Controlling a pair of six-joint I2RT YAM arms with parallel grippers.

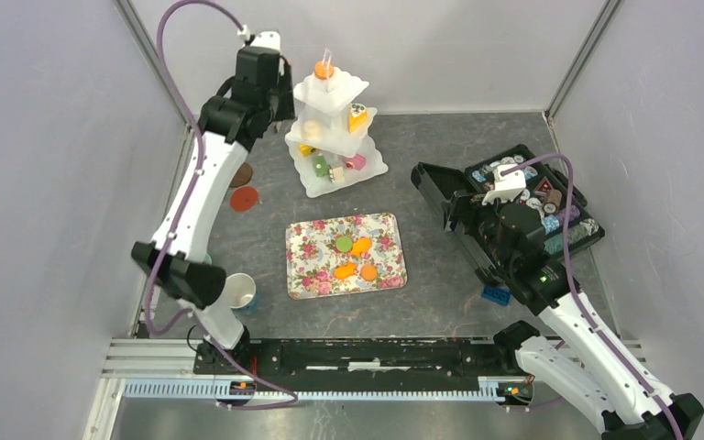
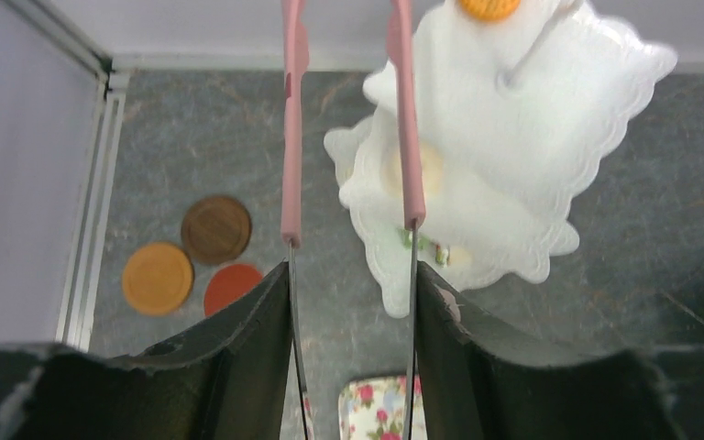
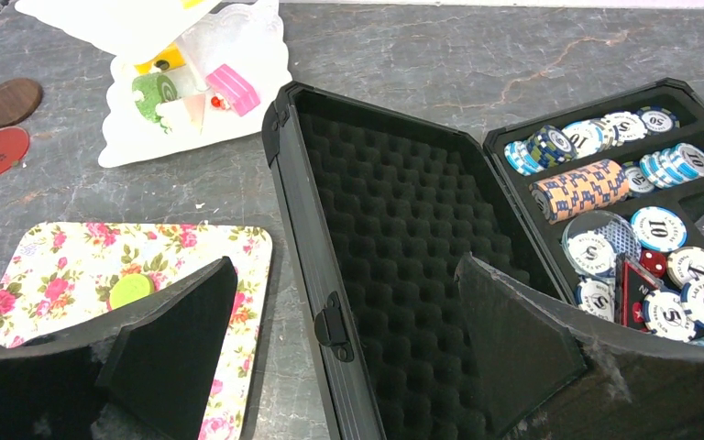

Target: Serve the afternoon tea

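A white tiered stand (image 1: 335, 137) at the back holds small cakes: an orange one (image 1: 324, 70) on top, and yellow, green and pink ones lower down. My left gripper (image 2: 353, 275) holds pink-tipped tongs (image 2: 291, 165). The tongs' arms are apart and reach over the stand's left edge (image 2: 477, 211). A floral tray (image 1: 307, 266) holds a green biscuit (image 1: 343, 243) and three orange pieces. My right gripper (image 3: 344, 266) is open and empty over the black case's lid edge.
Brown (image 2: 216, 229), orange (image 2: 157, 278) and red (image 2: 232, 287) saucers lie left of the stand. A white cup (image 1: 240, 291) stands by the left arm's base. An open black case (image 3: 394, 229) of patterned discs is at the right. A blue brick (image 1: 494, 294) lies near it.
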